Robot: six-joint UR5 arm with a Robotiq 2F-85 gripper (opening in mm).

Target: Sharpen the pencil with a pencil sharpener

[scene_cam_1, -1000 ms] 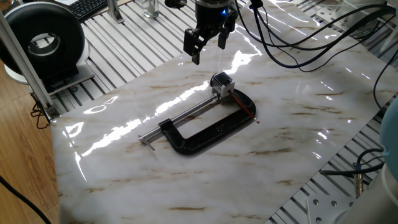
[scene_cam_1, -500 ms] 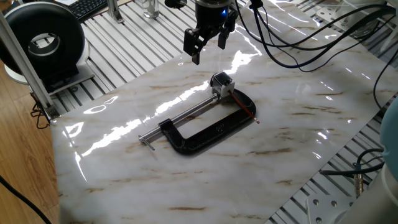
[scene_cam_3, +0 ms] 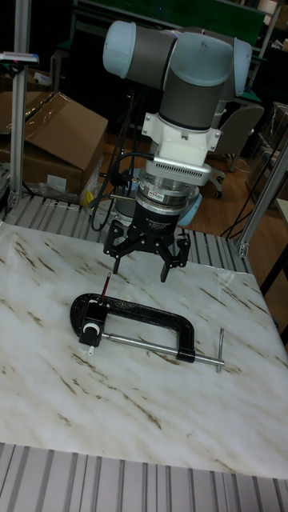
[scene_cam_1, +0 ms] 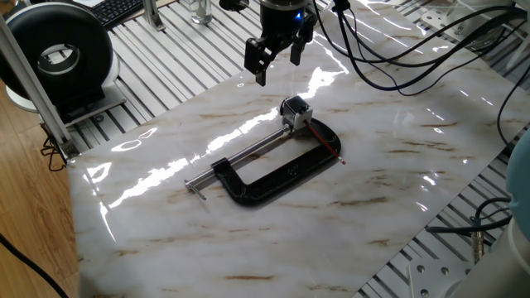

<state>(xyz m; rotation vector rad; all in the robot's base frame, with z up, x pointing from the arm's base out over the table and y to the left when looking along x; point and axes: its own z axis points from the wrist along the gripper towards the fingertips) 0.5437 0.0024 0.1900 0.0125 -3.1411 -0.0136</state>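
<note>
A small silvery pencil sharpener with a dark top sits at the jaw end of a black C-clamp, at the tip of the clamp's screw rod. The thin red pencil lies across the clamp's curved end, one end pointing at the sharpener; whether it is inserted I cannot tell. My gripper hangs open above the marble table, behind the sharpener and apart from it, with nothing between its fingers.
The clamp's silver threaded rod ends in a crossbar handle. A black round device stands at the far left on the slatted metal base. Black cables trail at the back right.
</note>
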